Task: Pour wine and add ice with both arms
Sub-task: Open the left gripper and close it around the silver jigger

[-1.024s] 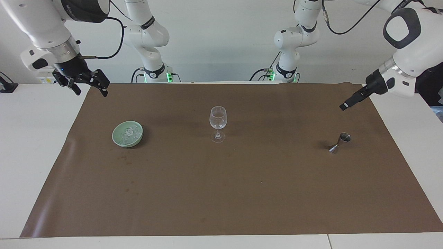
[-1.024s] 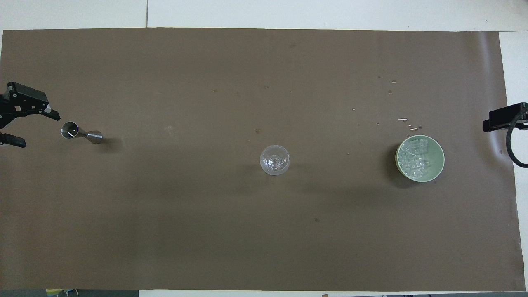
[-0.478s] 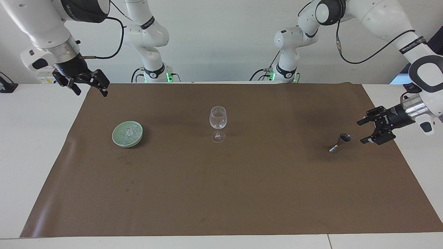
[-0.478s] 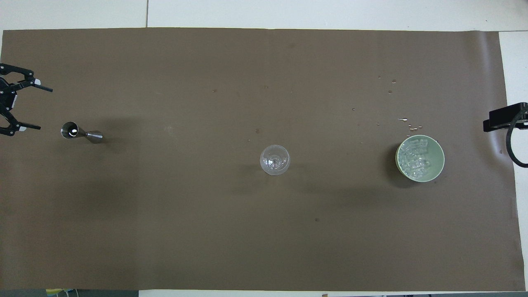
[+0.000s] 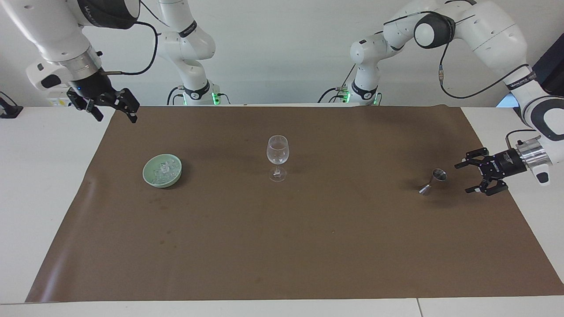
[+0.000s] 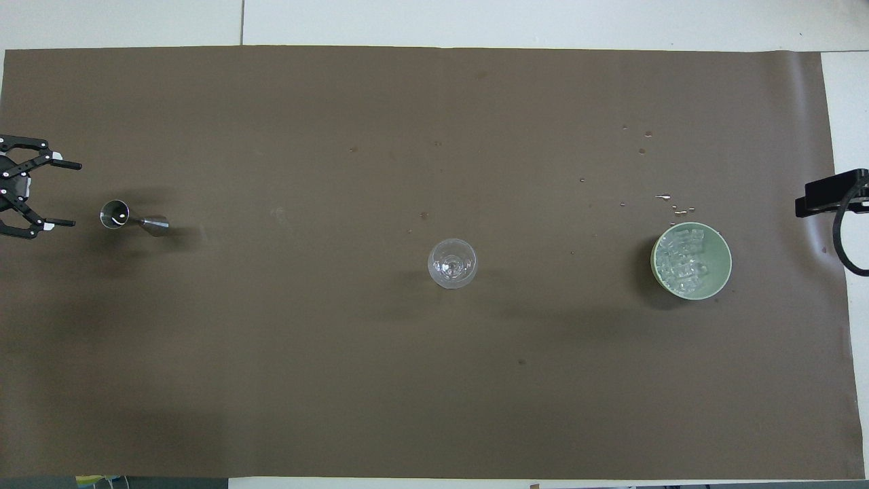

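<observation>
While the right claw (image 5: 115, 111) waits spread, the left claw (image 5: 463, 178) gapes beside the seemingly untouched jigger (image 5: 432, 181).

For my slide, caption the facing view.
Left gripper open beside jigger; wine glass mid-table; right gripper waits.

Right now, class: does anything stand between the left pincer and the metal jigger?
Nothing visible does. The left pincer, open, sits just beside the jigger with only bare brown mat between them.

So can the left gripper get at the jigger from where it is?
Probably yes. The left gripper is open, low beside the jigger at its own end of the mat, fingers pointing at it, nothing between them.
</observation>
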Tool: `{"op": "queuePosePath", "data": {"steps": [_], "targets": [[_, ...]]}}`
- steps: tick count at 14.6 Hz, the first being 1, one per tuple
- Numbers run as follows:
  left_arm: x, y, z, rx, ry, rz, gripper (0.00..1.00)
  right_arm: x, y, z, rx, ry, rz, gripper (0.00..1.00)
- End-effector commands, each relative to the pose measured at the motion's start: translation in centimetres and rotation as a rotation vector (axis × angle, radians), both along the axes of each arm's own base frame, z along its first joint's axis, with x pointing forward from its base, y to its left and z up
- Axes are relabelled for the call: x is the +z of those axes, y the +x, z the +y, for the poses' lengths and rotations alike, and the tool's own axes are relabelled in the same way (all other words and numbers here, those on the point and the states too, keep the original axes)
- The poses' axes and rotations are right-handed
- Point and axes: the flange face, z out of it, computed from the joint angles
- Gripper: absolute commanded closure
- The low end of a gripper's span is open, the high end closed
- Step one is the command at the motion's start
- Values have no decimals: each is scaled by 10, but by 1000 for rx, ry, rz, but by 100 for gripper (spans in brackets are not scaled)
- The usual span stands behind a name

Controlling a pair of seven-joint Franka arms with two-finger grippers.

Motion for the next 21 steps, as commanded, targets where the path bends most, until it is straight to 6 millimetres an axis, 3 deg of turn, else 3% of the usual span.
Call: {"op": "queuePosePath", "data": {"steps": [1,5,9,18,21], "targets": [[-33,-10,12,167,-66,20,0,0,-5,0,-15,11,8,0],[-52,-27,3,208,-92,46,0,-1,-5,1,-13,11,9,0],[-79,-63,-4,235,-147,-24,0,0,-5,0,-15,11,8,0],[-101,-79,-29,355,-220,-28,0,0,-5,0,-15,11,8,0],[-105,-84,-36,388,-244,-30,8,0,-5,0,-15,11,8,0]]}}
